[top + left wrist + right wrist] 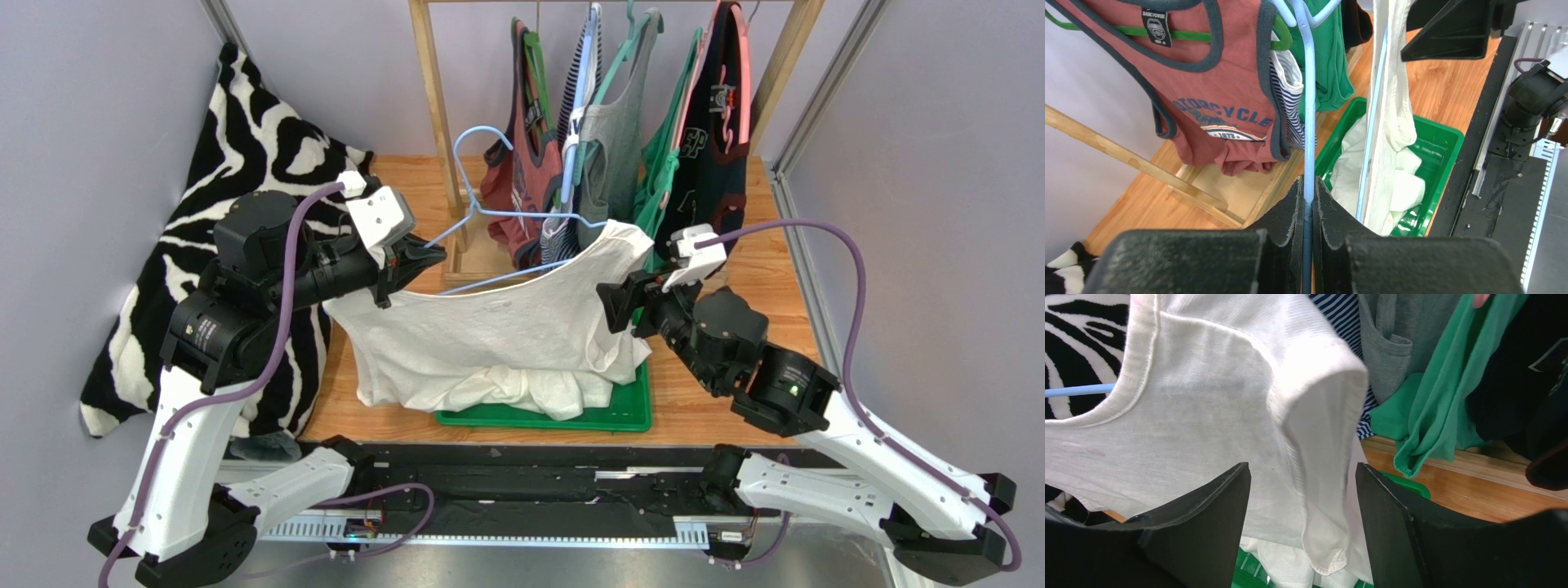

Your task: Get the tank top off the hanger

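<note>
White tank top (491, 337) hung on blue hanger (471, 206), hem bunched in green tray (620, 417) on bench (754, 276). Left wrist view: left hand (1309, 184) clamped tight on hanger bar, above tray. Right wrist view: right hand (1301, 471) spread wide around tank top shoulder, above tray.

The left gripper (415, 259) is pinched closed, while the right gripper (617, 304) has its jaws spread wide.
</note>
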You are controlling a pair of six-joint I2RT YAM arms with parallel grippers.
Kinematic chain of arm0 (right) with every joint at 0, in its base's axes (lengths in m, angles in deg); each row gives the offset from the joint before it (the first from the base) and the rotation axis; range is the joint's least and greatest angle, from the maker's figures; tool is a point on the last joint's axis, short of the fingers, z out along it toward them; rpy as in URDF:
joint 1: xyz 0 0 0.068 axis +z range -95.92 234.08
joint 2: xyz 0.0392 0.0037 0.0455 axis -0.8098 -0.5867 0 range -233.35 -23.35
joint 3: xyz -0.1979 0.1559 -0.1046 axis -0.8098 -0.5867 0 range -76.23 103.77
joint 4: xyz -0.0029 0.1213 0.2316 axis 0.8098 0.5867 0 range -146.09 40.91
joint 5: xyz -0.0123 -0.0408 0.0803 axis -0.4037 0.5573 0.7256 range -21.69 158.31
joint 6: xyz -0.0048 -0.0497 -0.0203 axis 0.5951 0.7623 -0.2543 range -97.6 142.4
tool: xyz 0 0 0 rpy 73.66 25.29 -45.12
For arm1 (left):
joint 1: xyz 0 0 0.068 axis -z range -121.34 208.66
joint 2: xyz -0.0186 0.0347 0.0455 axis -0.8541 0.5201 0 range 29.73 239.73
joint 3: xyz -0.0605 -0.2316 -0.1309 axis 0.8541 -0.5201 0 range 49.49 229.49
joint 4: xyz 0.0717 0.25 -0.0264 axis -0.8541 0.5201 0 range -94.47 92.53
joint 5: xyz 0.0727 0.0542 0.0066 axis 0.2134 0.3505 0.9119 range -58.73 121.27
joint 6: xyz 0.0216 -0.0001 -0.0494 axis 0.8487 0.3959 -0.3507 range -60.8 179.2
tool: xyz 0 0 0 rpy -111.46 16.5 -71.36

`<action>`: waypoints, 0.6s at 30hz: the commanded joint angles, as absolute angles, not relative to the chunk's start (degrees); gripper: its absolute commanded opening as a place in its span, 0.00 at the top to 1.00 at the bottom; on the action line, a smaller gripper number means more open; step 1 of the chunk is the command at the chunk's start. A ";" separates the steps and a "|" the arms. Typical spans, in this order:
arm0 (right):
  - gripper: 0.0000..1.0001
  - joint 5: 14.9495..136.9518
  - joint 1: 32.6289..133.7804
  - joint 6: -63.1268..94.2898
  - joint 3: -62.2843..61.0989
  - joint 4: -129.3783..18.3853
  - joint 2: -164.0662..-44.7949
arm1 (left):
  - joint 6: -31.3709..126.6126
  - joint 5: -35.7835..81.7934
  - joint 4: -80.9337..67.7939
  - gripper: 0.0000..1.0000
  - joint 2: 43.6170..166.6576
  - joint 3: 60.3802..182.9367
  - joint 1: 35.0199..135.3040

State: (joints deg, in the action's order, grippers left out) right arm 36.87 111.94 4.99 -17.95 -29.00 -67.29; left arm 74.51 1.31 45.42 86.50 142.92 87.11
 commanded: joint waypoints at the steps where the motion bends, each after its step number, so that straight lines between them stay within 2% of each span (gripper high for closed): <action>1: 0.35 40.44 111.21 4.12 -15.06 -33.68 -69.31 | 74.67 -0.02 42.47 1.00 86.33 143.80 87.05; 11: 0.56 43.08 110.94 2.71 -14.44 -35.70 -71.42 | 74.49 -0.81 42.20 1.00 86.95 143.36 87.05; 14: 0.69 43.44 110.51 3.32 -12.95 -35.96 -72.56 | 74.49 -1.25 42.29 1.00 86.77 143.01 87.14; 16: 0.83 43.35 110.15 3.76 -12.42 -35.96 -72.92 | 74.58 -1.17 42.29 1.00 86.68 142.83 87.05; 17: 0.95 42.74 109.46 3.59 -12.16 -35.70 -72.66 | 74.76 -1.17 42.20 1.00 86.68 142.83 87.14; 18: 0.99 42.56 109.01 3.33 -12.15 -35.44 -72.31 | 74.84 -1.08 42.29 1.00 86.51 142.92 87.05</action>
